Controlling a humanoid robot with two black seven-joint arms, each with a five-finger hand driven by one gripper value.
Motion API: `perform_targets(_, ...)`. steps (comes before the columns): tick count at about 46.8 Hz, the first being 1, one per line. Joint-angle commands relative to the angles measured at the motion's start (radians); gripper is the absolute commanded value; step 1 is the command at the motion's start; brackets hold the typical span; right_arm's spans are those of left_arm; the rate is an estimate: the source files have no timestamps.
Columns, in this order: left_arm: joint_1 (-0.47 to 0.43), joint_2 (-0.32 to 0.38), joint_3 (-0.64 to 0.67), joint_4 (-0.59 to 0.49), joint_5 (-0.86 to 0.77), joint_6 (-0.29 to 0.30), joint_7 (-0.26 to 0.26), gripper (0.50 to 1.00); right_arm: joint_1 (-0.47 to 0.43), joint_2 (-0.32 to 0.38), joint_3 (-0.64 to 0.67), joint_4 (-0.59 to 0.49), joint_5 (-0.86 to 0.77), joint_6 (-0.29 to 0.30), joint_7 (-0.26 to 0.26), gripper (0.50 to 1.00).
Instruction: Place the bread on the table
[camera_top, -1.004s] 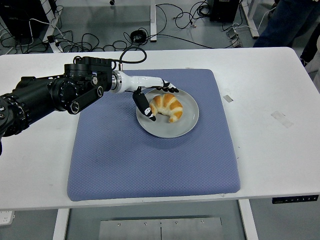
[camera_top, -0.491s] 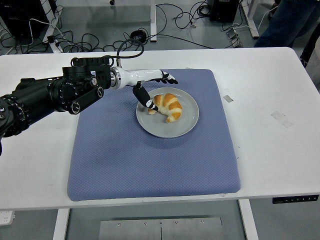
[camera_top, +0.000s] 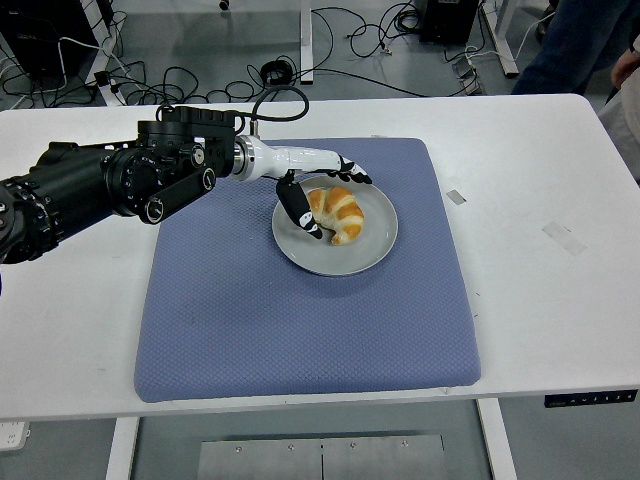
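Change: since half a second ago our left hand (camera_top: 318, 195) has shifted only slightly over the bread (camera_top: 336, 211), thumb still at its left side; the bread has barely shifted on the plate (camera_top: 375, 248).
Bread: a golden croissant, lying curved near the middle of the grey plate, not yet lifted.
Fingers: our thumb (camera_top: 303, 215) hangs against the croissant's left end, while the other fingertips (camera_top: 352, 172) arch over its far edge. They bracket the bread loosely; we cannot tell if they press it firmly yet.
Plate: round, sitting on the blue mat (camera_top: 300, 330), towards its upper middle.
Table: white (camera_top: 540, 290), with bare surface to the right and left of the mat.
Right hand: not in view.
Person: dark trouser legs at the top right, well apart from the work.
Risk, slip: we judge the flaky, curved crust could roll out of a thumb-and-fingertip hold if the fingers close off-centre.
Risk, plate: a low thumb might hook the rim and drag or tip the plate during the lift.
Risk, crush: too hard a squeeze would likely flatten the soft pastry.
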Motion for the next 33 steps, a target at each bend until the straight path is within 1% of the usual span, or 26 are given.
perform_targets(1,0.007,0.000,0.000,0.000,0.009,0.022,0.000,0.892,0.000,0.000,0.000,0.000,0.000,0.000,0.000,1.000)
perform_targets(4,0.013,0.000,0.000,0.000,0.010,0.037,0.000,0.881,0.000,0.000,0.000,0.000,0.000,0.000,0.000,1.000)
perform_targets(7,0.015,0.000,0.000,0.000,0.012,0.040,0.000,0.842,0.000,0.000,0.000,0.000,0.000,0.000,0.000,1.000)
perform_targets(10,0.015,0.000,0.000,0.000,0.013,0.043,0.000,0.836,0.000,0.000,0.000,0.000,0.000,0.000,0.000,1.000)
perform_targets(13,0.016,0.000,0.000,0.000,0.013,0.046,0.000,0.807,0.000,0.000,0.000,0.000,0.000,0.000,0.000,1.000)
perform_targets(28,0.039,0.000,0.000,0.003,0.015,0.051,0.000,0.796,0.000,0.000,0.000,0.000,0.000,0.000,0.000,1.000)
perform_targets(31,0.041,0.000,0.000,0.003,0.016,0.051,0.000,0.765,0.000,0.000,0.000,0.000,0.000,0.000,0.000,1.000)
perform_targets(33,0.041,0.000,0.002,0.003,0.016,0.054,0.000,0.725,0.000,0.000,0.000,0.000,0.000,0.000,0.000,1.000)
